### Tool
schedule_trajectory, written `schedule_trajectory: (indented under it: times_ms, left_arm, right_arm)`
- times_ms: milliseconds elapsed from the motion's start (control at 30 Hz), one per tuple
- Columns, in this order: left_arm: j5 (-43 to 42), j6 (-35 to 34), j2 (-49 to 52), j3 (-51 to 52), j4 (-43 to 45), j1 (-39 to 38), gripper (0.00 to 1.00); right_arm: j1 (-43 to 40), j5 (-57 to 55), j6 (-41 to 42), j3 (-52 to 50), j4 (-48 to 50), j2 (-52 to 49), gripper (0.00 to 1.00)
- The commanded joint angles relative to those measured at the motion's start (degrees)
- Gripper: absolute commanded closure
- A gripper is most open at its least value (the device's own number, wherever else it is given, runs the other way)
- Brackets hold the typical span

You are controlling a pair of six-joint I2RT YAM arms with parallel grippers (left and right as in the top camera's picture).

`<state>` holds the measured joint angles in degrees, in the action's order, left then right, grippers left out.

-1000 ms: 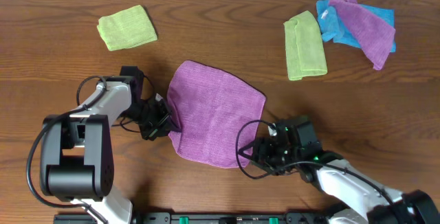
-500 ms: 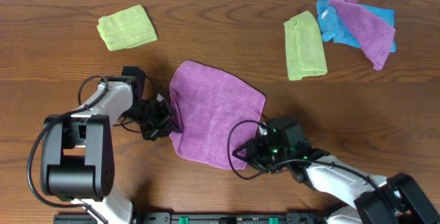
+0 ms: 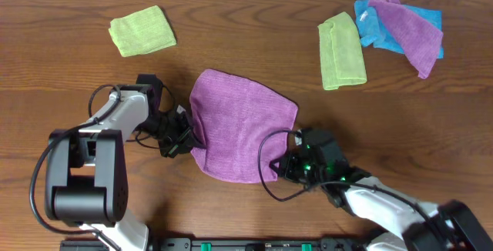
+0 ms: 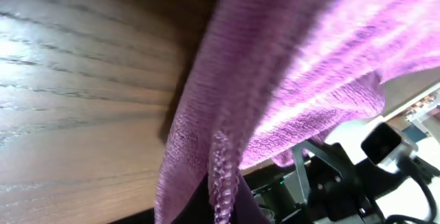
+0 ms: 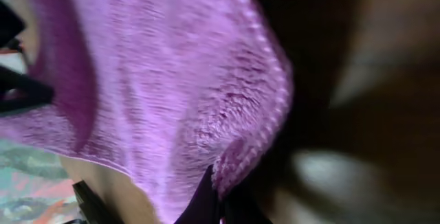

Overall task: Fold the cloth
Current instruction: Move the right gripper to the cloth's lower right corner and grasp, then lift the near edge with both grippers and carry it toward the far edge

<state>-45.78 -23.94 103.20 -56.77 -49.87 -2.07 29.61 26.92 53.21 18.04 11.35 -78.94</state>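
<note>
The wooden table (image 3: pixel 62 81) bears a purple cloth (image 3: pixel 239 124) that lies between the two sets of fingers. The left gripper (image 3: pixel 187 138) is pinched on the cloth's left edge. The right gripper (image 3: pixel 277 166) is pinched on its near right corner. In both wrist views the fabric runs straight into the closed tips.

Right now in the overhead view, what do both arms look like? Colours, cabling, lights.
Left arm: silver-grey links, black joints, a bulky black housing near the base, a thin black cable looping alongside. Right arm: white-grey link, black wrist block with small green lights lit, a black cable loop. The left gripper and right gripper are black. No legible markings.
</note>
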Motion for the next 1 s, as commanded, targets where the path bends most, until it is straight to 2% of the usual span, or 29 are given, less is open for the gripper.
schedule_trajectory:
  times_ms: [0, 233, 333, 600, 867, 967]
  left_arm:
    - [-0.9, 0.5, -4.7, -4.2, -0.3, -0.2, 0.94]
    - [1.0, -5.4, -10.3, -11.4, 0.8, -0.2, 0.94]
    - [0.7, -7.4, -10.3, -12.3, 4.0, -0.2, 0.94]
    - [1.2, -19.3, -10.2, -12.3, 22.5, -0.2, 0.94]
    - [4.3, -26.6, -7.5, -12.4, 42.6, -0.2, 0.94]
    - [5.0, -28.0, -5.7, -12.5, 46.7, -0.1, 0.94]
  right_arm:
    - [-0.6, -1.6, -3.0, 4.7, -0.7, 4.7, 0.98]
    - [-4.8, -4.5, -12.4, 18.3, -11.0, 6.5, 0.99]
    - [-7.0, -6.4, -16.0, 23.5, -13.0, 5.9, 0.99]
    - [-13.5, -6.5, -22.0, 33.8, -14.6, -1.7, 0.98]
    - [-15.0, -6.6, -27.3, 49.3, -14.8, -15.5, 0.98]
    - [-15.3, -6.6, -29.4, 54.2, -15.7, -19.2, 0.98]
